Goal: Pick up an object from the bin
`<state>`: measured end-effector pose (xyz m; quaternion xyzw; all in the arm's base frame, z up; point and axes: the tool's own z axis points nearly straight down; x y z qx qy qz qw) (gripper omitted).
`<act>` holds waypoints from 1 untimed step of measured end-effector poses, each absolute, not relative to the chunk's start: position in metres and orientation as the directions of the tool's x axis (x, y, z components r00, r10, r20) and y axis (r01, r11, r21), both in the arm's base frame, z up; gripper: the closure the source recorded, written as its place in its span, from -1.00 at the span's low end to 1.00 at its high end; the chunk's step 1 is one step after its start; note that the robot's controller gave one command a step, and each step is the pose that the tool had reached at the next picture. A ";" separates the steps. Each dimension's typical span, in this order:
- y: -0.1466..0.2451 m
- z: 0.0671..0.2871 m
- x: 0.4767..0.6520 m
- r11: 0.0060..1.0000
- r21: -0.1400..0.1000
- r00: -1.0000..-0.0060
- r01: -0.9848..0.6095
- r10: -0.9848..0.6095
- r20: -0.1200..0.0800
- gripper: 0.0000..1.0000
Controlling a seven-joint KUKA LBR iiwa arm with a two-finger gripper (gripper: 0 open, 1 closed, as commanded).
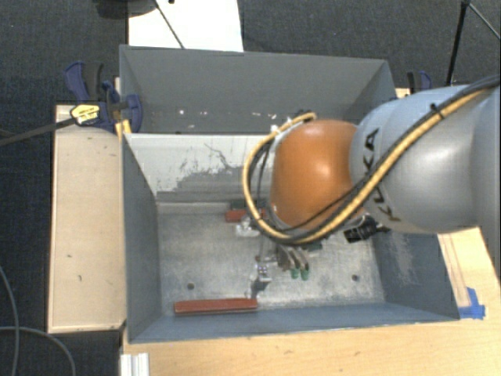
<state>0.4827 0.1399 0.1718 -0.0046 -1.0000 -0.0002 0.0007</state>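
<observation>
Left of the gripper the floor of the grey bin lies bare up to the left wall, and a smaller bare patch opens to its right. A long red-brown flat stick lies near it, down-left along the near wall. A small red-brown piece sits just up-left of it.

Count for the bin:
- long red-brown flat bar: 1, on the floor at 7 o'clock.
- small reddish block: 1, just off centre toward 10 o'clock, partly hidden behind my orange cover.
- small pale grey bit: 1, touching that block at its 5 o'clock. Can't tell what kind.
- green-tipped pieces: looks like 2, under my wrist near centre. Can't tell if they're loose or part of me.
</observation>
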 end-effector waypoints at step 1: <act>0.149 0.118 0.483 0.996 0.002 -0.996 -0.088 -0.088 -0.008 -1.00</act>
